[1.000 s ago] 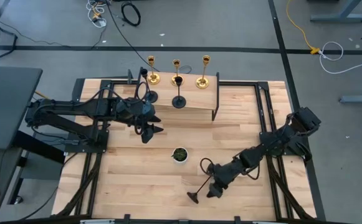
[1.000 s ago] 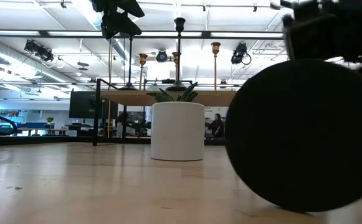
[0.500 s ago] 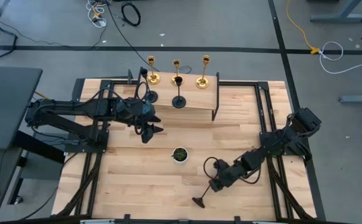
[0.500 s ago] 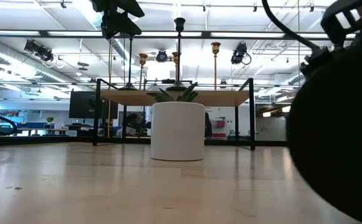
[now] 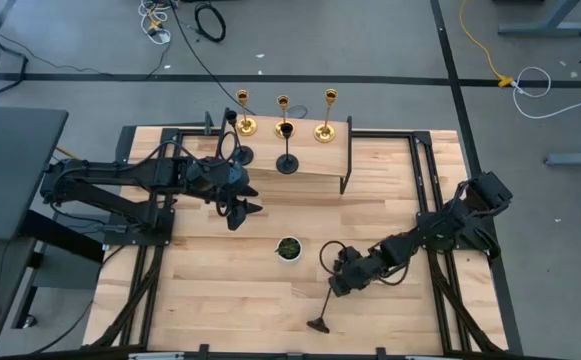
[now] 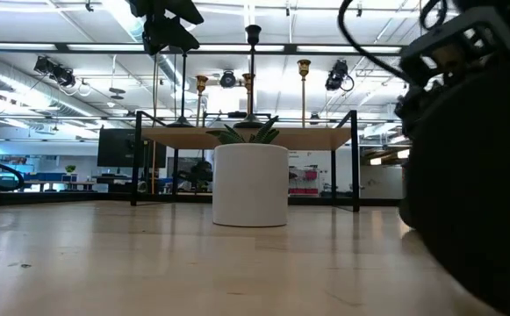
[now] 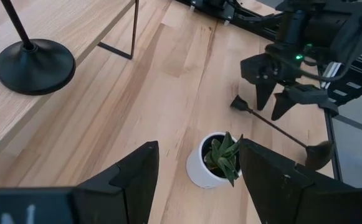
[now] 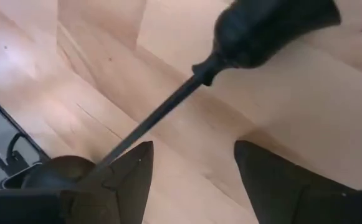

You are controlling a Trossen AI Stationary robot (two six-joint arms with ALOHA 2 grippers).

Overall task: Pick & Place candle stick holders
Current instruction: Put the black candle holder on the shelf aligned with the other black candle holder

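Pale wooden planks form the table top (image 5: 220, 290), which sits on a dark metal frame over a grey floor strewn with cables.

One matte black candle stick holder (image 5: 326, 307) lies on its side on the near right part of the table. Its round base rests toward the table's front edge and its thin stem slants up toward the right gripper (image 5: 337, 283). In the right wrist view the same holder (image 8: 168, 106) runs across the wood just ahead of that gripper's two dark fingers (image 8: 128, 174), which are spread apart with the stem between or just beyond them; whether they touch it cannot be told.

At the back of the table stands a low wooden shelf (image 5: 315, 165) on thin black legs. Three shiny gold holders stand upright along its rear edge: one on the left (image 5: 244, 112), one in the middle (image 5: 283, 108), one on the right (image 5: 327, 116). In front of them, two more black holders stand upright on the shelf, one near its left end (image 5: 240, 152) and one near the middle (image 5: 287, 155).

A small white pot (image 5: 288, 248) with a green plant stands near the centre of the table, between the two arms and just left of the right gripper.

The left gripper (image 5: 242, 210) hangs above the table left of centre, in front of the shelf, its fingers (image 7: 134, 174) spread wide and holding nothing.
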